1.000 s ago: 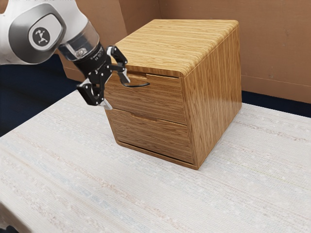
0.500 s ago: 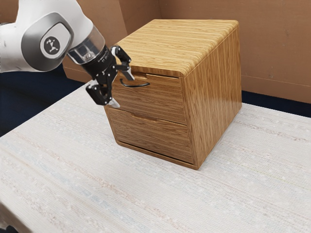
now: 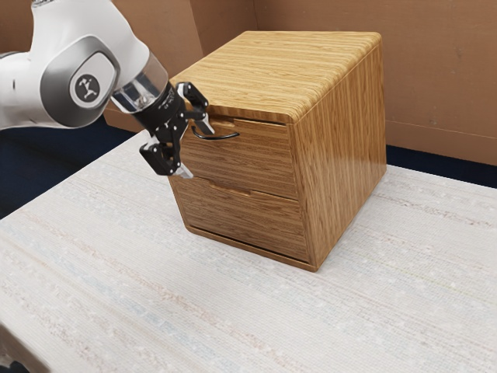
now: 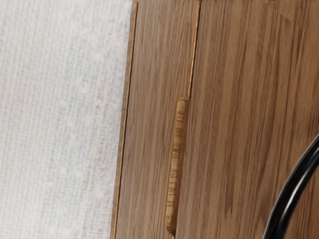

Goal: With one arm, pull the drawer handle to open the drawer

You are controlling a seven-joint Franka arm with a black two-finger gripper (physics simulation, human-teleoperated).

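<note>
A bamboo cabinet (image 3: pixel 311 93) with two drawers stands on the table. The top drawer (image 3: pixel 252 159) sits flush with the cabinet front and carries a thin black loop handle (image 3: pixel 219 137). My gripper (image 3: pixel 192 148) is open at the left end of that drawer front, in the exterior view. Its upper fingertip (image 3: pixel 203 123) is right by the handle's left end, and its lower fingertip (image 3: pixel 178 171) hangs near the seam above the bottom drawer (image 3: pixel 241 214). In the wrist view the black handle (image 4: pixel 294 194) curves in beside the drawer fronts, close under my hand.
The cabinet rests on a pale woven table top (image 3: pixel 155 287) that spreads wide in front of it. Brown walls (image 3: pixel 443 70) rise behind. A small wooden grip (image 4: pixel 175 164) lies along the seam between the two drawers.
My arm has swung toward the exterior view's right, bringing the open gripper against the top drawer's front by the handle. The drawer has not moved.
</note>
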